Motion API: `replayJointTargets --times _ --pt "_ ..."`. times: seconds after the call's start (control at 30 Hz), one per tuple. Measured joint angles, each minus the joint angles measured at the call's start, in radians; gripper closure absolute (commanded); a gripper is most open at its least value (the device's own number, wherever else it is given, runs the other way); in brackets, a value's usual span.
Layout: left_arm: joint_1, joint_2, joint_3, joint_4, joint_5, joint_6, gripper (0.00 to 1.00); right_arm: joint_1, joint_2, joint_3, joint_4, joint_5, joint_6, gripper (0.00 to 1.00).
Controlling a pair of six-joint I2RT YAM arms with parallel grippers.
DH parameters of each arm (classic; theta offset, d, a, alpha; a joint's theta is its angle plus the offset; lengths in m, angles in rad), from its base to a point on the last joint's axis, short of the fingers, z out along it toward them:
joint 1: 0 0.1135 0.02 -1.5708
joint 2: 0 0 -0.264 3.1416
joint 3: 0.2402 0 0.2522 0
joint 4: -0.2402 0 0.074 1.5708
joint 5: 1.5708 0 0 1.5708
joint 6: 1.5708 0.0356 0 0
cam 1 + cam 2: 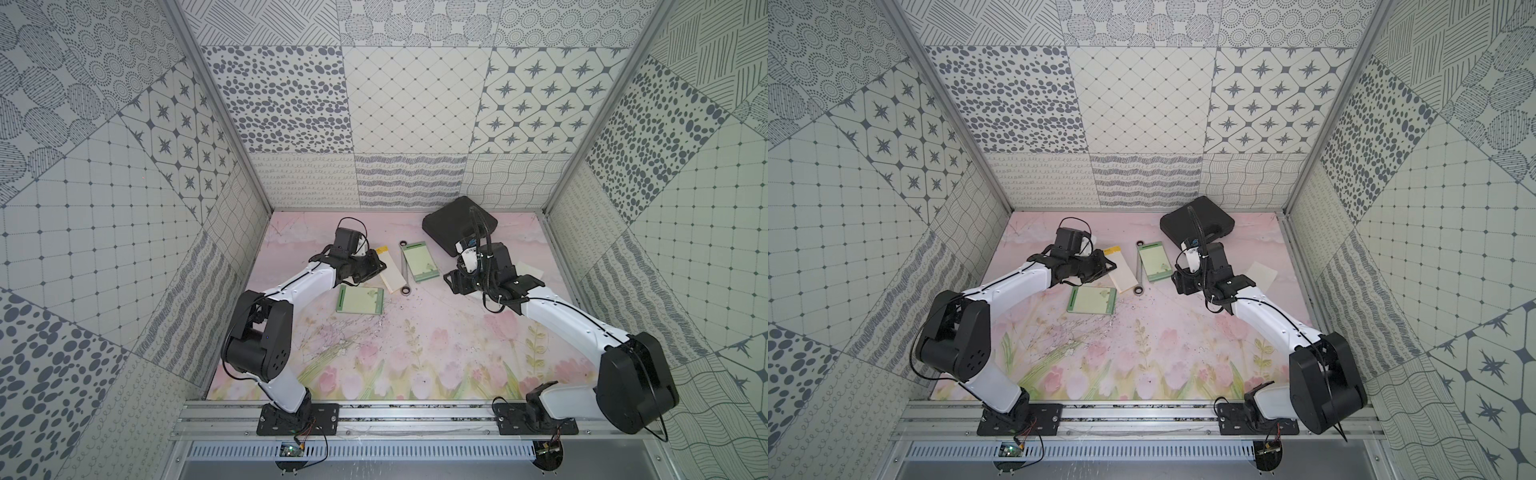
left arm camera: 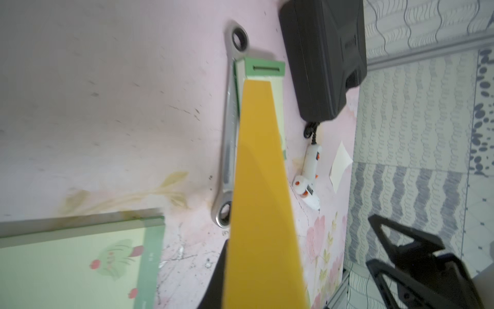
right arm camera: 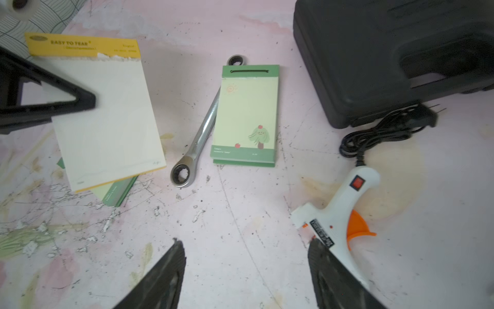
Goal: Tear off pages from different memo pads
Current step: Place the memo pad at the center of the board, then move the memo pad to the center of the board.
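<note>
My left gripper (image 1: 376, 264) is shut on the cream-white memo pad (image 3: 107, 120), gripping near its yellow top band, and one black finger lies across the sheet. The pad's yellow edge (image 2: 262, 187) runs up the middle of the left wrist view. It is tilted over a corner of a pale green memo pad (image 1: 359, 300). A second green memo pad (image 3: 247, 115) with a tree picture lies flat in mid-mat. One loose cream-white page (image 1: 530, 272) rests at the right edge behind my right arm. My right gripper (image 3: 244, 243) stands open and empty above bare mat.
A steel ratchet wrench (image 3: 197, 139) lies between the cream pad and the middle green pad, both its ends in view. A black case (image 3: 387, 53) sits at the back right. A white glue gun (image 3: 336, 214) with its cord lies beside my right finger.
</note>
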Motion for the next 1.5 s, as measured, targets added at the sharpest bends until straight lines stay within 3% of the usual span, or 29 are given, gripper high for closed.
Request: replayJointTargets --times 0.23,0.4,0.43,0.53,0.57,0.7,0.87,1.2,1.5 --pt "0.234 0.045 0.027 0.003 -0.053 -0.008 1.0 0.027 0.08 0.006 0.006 -0.105 0.105 0.26" --pt "0.33 0.149 0.079 0.003 -0.076 -0.016 1.0 0.036 0.105 0.021 0.009 -0.141 0.132 0.26" --pt "0.346 0.171 0.09 0.003 -0.074 -0.021 0.97 0.037 0.112 0.026 0.011 -0.149 0.138 0.26" --pt "0.387 0.23 0.128 0.011 -0.068 -0.027 0.66 0.039 0.138 0.035 0.033 -0.172 0.148 0.26" --pt "0.395 0.243 0.137 0.013 -0.073 -0.027 0.59 0.04 0.149 0.038 0.038 -0.178 0.15 0.26" --pt "0.417 0.248 0.13 0.0 -0.1 -0.023 0.51 0.05 0.228 0.077 0.048 -0.216 0.146 0.29" --pt "0.4 0.089 0.014 -0.014 -0.157 -0.026 0.48 0.083 0.352 0.175 0.057 -0.285 0.127 0.3" --pt "0.201 -0.322 -0.285 -0.151 -0.262 -0.056 0.42 0.163 0.667 0.5 0.073 -0.386 0.114 0.36" --pt "0.119 -0.431 -0.421 -0.281 -0.252 -0.074 0.35 0.242 0.853 0.722 -0.005 -0.372 0.114 0.28"
